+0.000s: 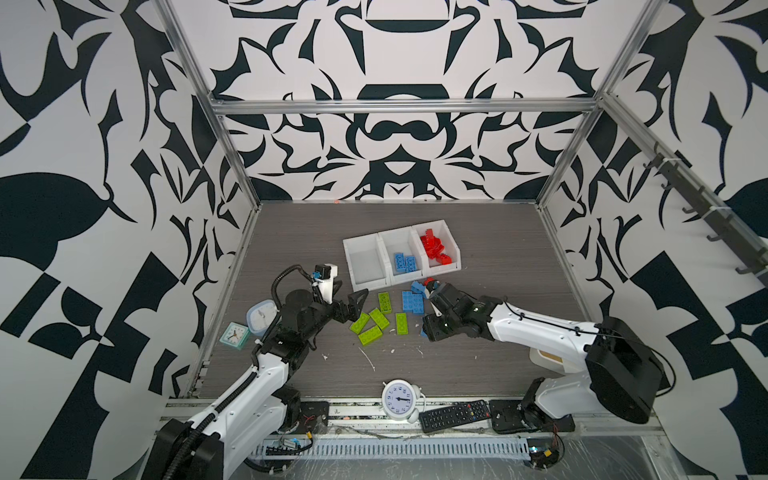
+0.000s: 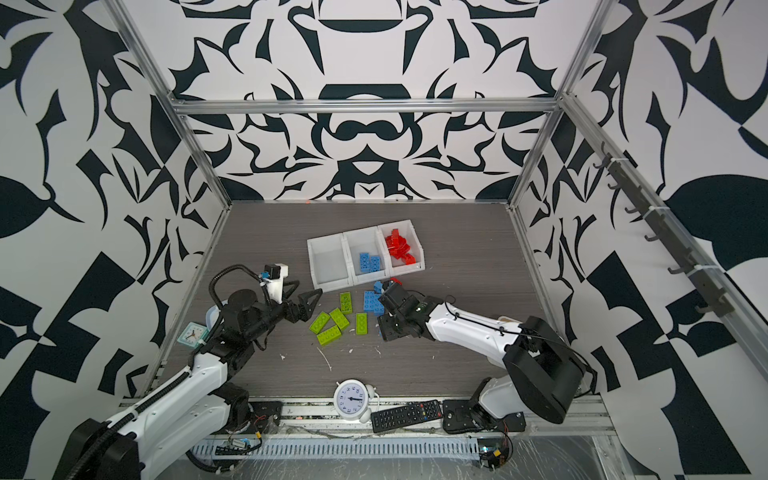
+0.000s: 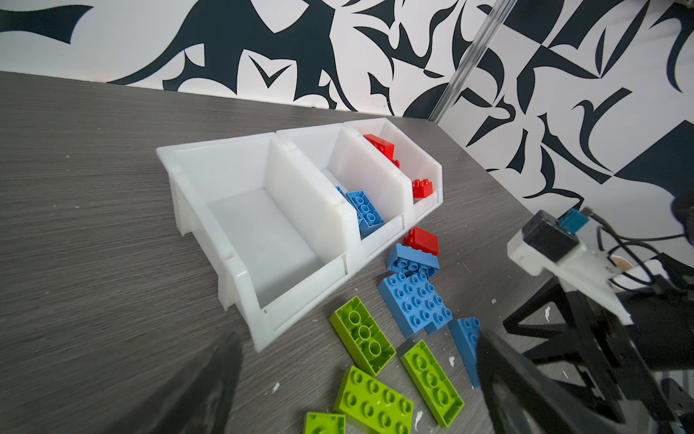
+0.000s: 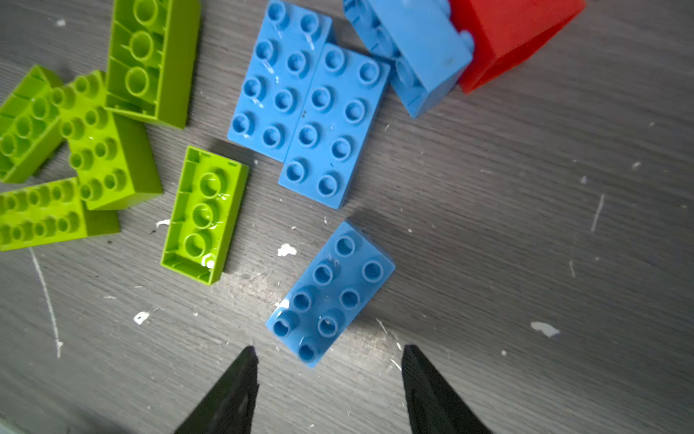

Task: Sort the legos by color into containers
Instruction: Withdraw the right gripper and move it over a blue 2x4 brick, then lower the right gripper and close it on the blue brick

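Note:
Three joined white containers stand mid-table: the left one is empty, the middle one holds blue legos, the right one red legos. In front of them lie several green legos, two blue legos side by side, and a red lego against another blue one. My right gripper is open just above a lone blue lego, holding nothing. My left gripper hangs wide open and empty over the green legos.
A round white alarm clock and a black remote lie at the front edge. A teal square clock and a round lidded tub sit at the left. A white bin shows behind the right arm.

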Tool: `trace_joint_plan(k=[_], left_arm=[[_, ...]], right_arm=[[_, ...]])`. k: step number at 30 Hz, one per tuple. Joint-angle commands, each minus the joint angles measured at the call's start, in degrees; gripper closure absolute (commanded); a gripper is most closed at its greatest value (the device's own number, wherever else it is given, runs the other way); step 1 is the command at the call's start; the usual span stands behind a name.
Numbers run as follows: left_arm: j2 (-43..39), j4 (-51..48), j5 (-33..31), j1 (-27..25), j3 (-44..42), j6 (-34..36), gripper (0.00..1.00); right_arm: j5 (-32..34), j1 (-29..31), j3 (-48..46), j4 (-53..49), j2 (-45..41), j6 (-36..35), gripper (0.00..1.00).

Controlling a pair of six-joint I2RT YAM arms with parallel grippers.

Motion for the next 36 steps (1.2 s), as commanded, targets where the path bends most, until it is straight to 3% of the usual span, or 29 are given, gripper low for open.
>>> trace_joint_plan(k=[1, 21, 36], left_arm=[[0.01, 0.14, 0.25, -0.08, 0.66, -0.23, 0.00], [-0.67, -0.39, 0.34, -0.10, 0.78, -0.36, 0.00], [-1.13, -0.83, -0.74, -0.10, 0.60, -0.18, 0.00]], right_arm=[[2.08, 0.58, 2.88, 0.95, 0.56, 1.31, 0.36], [5.07, 1.25, 6.01, -0.06, 8.64, 2.66, 0.35], [4.98, 1.17, 1.94, 3.64, 6.54, 4.00, 0.60]])
